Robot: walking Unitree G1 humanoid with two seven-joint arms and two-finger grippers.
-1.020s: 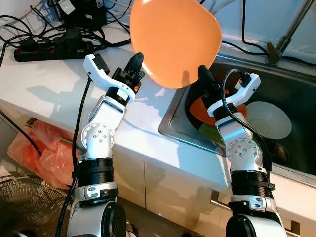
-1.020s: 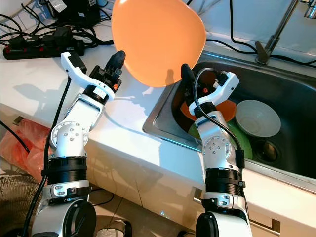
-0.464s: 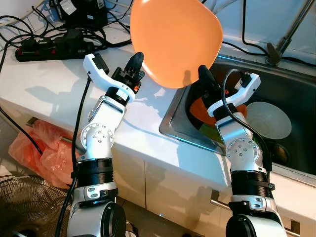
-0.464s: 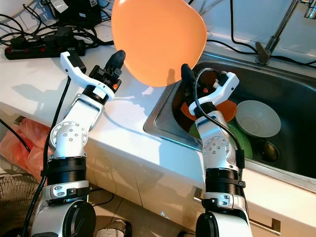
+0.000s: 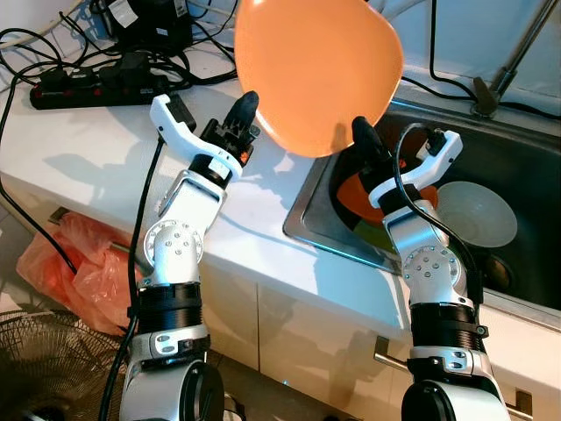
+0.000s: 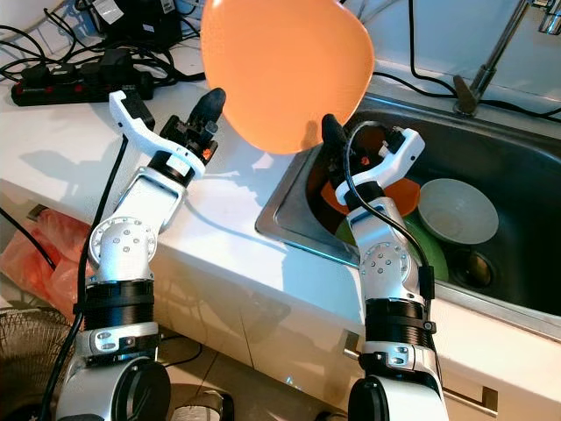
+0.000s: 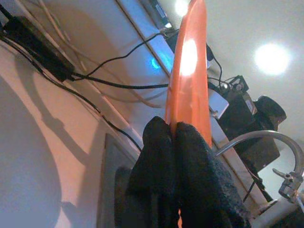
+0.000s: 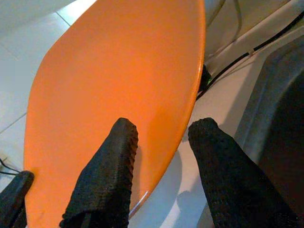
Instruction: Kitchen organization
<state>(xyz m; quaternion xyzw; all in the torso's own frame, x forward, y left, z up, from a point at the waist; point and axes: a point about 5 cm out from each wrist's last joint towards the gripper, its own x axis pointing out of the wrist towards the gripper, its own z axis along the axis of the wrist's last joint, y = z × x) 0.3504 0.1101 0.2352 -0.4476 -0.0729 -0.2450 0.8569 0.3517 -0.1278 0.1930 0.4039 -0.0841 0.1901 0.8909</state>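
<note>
The orange plate (image 5: 317, 72) is held high above the table (image 5: 96, 140), at the sink's (image 5: 526, 175) left edge. It is pinched at its rim by the left gripper (image 7: 176, 142), fingers pressed tight (probably to carry it alone). The right gripper (image 8: 161, 156) is spread around the opposite rim, not clamped.

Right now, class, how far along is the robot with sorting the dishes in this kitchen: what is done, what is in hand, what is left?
Done: the orange plate is lifted out, held upright above the counter beside the sink.
In hand: the left gripper pinches the plate's rim, while the right gripper straddles the other edge with its fingers apart.
Left: setting that plate down, then the white bowl and the orange and green dishes in the sink.
</note>
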